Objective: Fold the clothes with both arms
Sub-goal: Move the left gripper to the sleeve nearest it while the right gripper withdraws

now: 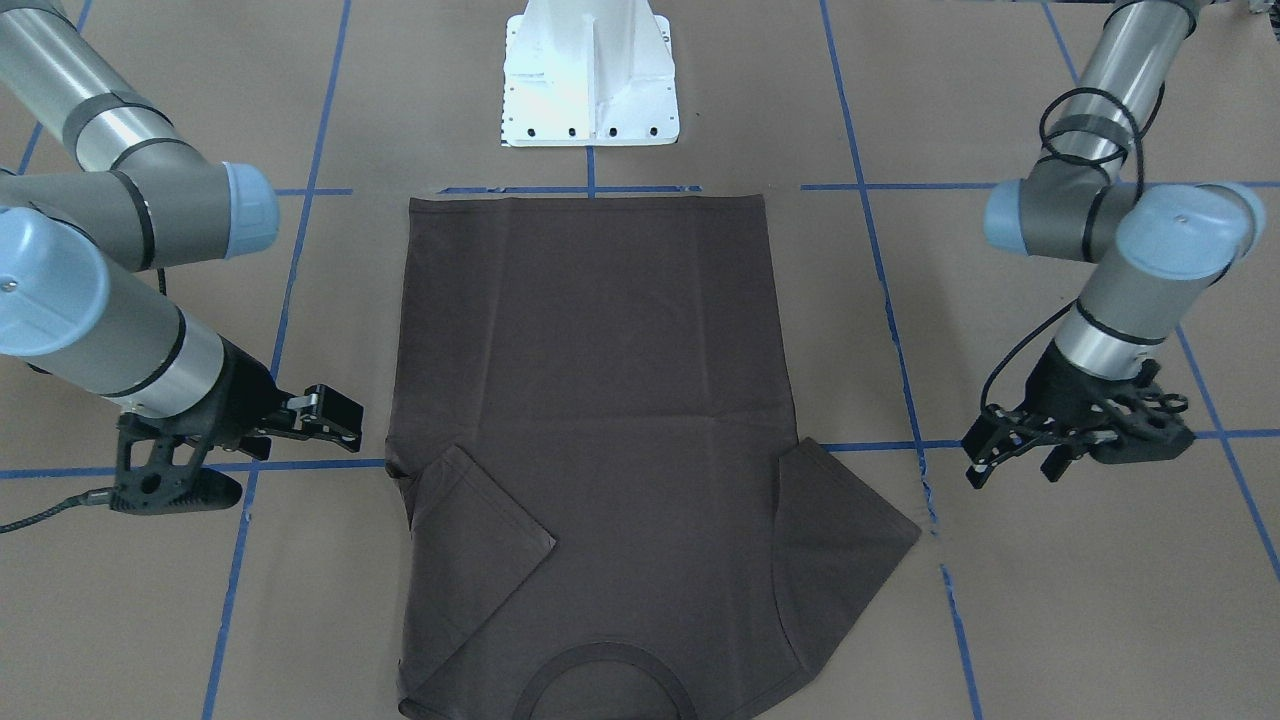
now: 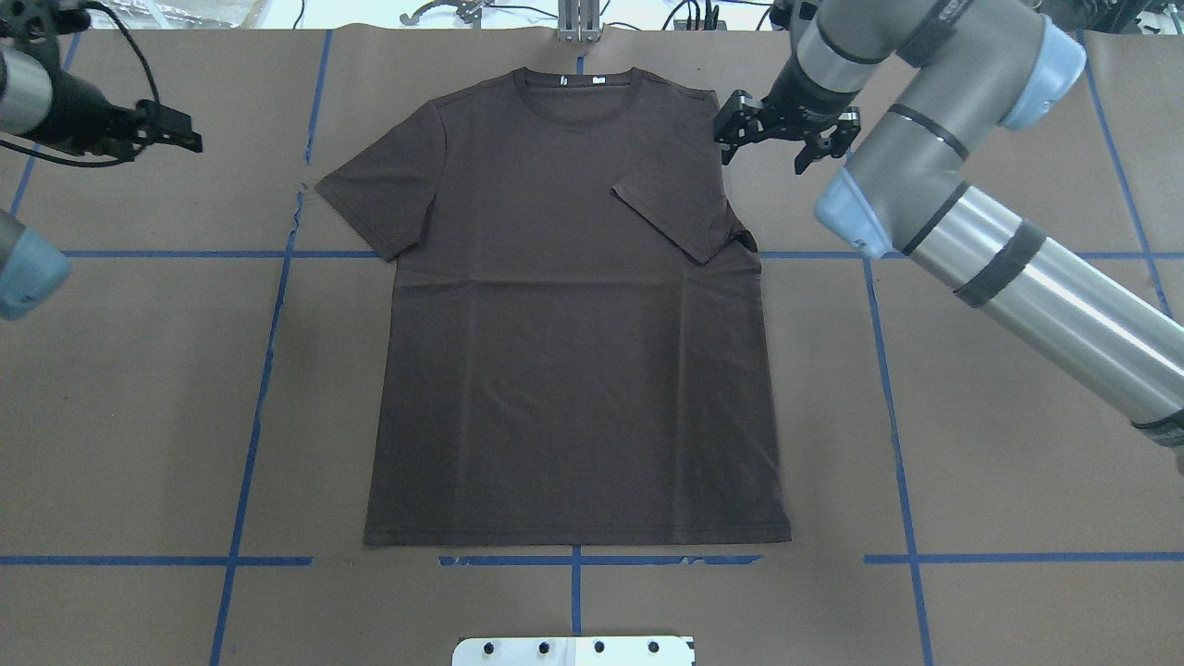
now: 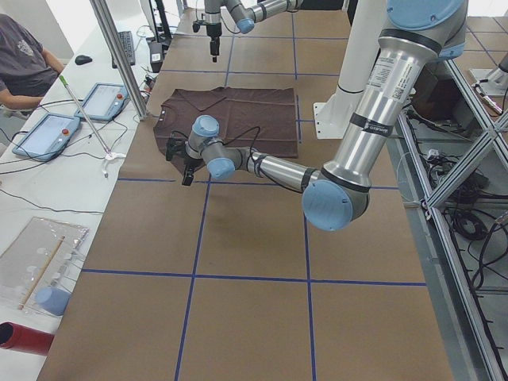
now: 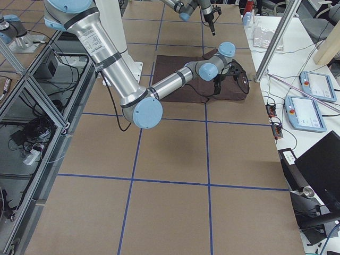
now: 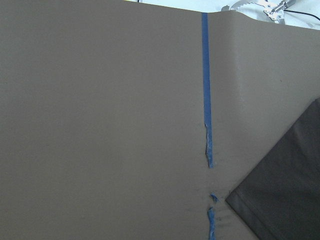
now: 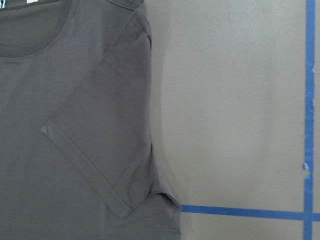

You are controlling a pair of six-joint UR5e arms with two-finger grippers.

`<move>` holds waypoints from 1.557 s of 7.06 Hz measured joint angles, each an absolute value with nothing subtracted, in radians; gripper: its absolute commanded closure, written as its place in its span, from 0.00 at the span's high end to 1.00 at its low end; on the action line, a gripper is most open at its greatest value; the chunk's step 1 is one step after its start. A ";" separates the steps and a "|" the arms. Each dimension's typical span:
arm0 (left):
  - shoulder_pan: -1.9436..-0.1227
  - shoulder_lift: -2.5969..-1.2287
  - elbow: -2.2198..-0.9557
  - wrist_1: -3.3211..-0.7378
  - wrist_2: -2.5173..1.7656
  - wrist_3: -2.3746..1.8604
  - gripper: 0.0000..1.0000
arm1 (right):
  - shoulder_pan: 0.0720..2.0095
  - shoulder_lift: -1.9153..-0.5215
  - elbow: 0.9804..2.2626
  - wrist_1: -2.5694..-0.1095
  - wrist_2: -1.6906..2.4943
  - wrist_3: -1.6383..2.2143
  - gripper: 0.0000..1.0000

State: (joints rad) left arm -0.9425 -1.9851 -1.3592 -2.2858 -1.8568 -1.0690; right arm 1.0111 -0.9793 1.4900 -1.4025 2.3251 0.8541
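Right gripper hangs with its fingers spread and nothing in them, just off the T-shirt shoulder, around 1 o'clock in the overhead view. The right sleeve is already flipped in over the chest. Left gripper is spread and empty too, way out at 10 o'clock, well apart from the left sleeve, which lies flat and sticks out toward 9. Shirt's flat in the middle of the table, collar at 12, hem at 6. Looks like we're mid sleeve-fold to me. Next the left gripper has to drop onto that sleeve's edge, pinch the thin fabric and lay it inward to match.
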 measured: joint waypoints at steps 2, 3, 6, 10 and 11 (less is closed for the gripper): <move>-0.867 -2.051 -1.259 -2.338 -1.742 -1.117 0.98 | 1.035 -1.022 1.533 -1.405 2.354 0.832 1.00; -0.845 -2.060 -1.238 -2.361 -1.721 -1.130 0.98 | 1.034 -1.028 1.537 -1.405 2.354 0.830 1.00; -0.817 -2.090 -1.196 -2.375 -1.708 -1.139 0.96 | 1.029 -1.026 1.535 -1.405 2.348 0.832 1.00; -0.815 -2.115 -1.166 -2.370 -1.706 -1.139 0.92 | 1.023 -1.020 1.531 -1.405 2.346 0.838 1.00; -0.815 -2.116 -1.158 -2.370 -1.698 -1.138 0.91 | 1.021 -1.019 1.531 -1.405 2.346 0.841 1.00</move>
